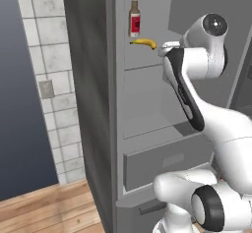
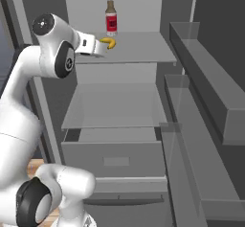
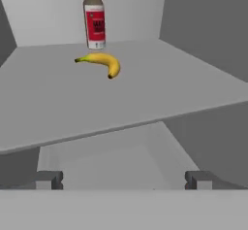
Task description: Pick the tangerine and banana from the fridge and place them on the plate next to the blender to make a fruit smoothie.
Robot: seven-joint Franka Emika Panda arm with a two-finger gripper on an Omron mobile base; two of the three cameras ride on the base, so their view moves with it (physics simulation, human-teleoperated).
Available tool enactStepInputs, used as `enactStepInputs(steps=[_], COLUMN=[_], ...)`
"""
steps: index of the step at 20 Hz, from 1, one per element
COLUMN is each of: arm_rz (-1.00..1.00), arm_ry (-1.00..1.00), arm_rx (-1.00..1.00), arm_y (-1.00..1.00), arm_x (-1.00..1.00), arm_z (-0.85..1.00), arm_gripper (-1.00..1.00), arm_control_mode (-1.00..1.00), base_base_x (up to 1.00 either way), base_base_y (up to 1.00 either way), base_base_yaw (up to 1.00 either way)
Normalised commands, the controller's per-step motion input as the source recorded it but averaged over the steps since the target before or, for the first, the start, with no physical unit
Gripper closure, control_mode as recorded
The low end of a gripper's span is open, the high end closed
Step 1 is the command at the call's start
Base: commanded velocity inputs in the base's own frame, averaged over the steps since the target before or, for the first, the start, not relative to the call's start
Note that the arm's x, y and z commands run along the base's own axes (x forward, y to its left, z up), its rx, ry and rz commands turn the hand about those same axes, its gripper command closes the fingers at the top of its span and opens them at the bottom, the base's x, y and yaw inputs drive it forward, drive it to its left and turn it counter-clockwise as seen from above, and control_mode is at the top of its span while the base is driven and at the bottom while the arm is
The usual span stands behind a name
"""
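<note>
The gripper (image 3: pixel 124 179) hangs with its fingers (image 3: pixel 48 179) spread wide and empty, just off the front edge of the fridge's (image 2: pixel 119 106) top shelf (image 3: pixel 145 98). The banana (image 3: pixel 100 62) lies on that shelf toward its back, left of centre, apart from the fingers. A bottle (image 3: pixel 95 18) with a red label stands upright just behind the banana, near the shelf's back edge.

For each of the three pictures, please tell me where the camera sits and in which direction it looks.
Left base view: behind the arm to its left, facing the open fridge; arm at right.
Right base view: behind to its right, facing the shelves straight; arm at left.
Hand view: on the hand, looking along the open gripper over the top shelf; finger tips at bottom.
All three share the banana and the sauce bottle behind it.
</note>
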Motion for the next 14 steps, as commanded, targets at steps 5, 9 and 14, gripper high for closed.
enactStepInputs(steps=[5,9,14], arm_rz=[-0.05,0.00,0.00], arm_ry=[-0.01,0.00,0.03], arm_rx=[0.02,0.00,0.00], arm_y=[0.01,0.00,0.00], arm_x=[0.89,0.88,0.86], arm_z=[0.08,-0.26,-0.36], arm_gripper=[-1.00,-1.00,-1.00], arm_control_mode=[-1.00,-1.00,-1.00], base_base_x=[0.00,0.00,0.00], base_base_y=[0.00,0.00,0.00], base_base_yaw=[0.00,0.00,0.00])
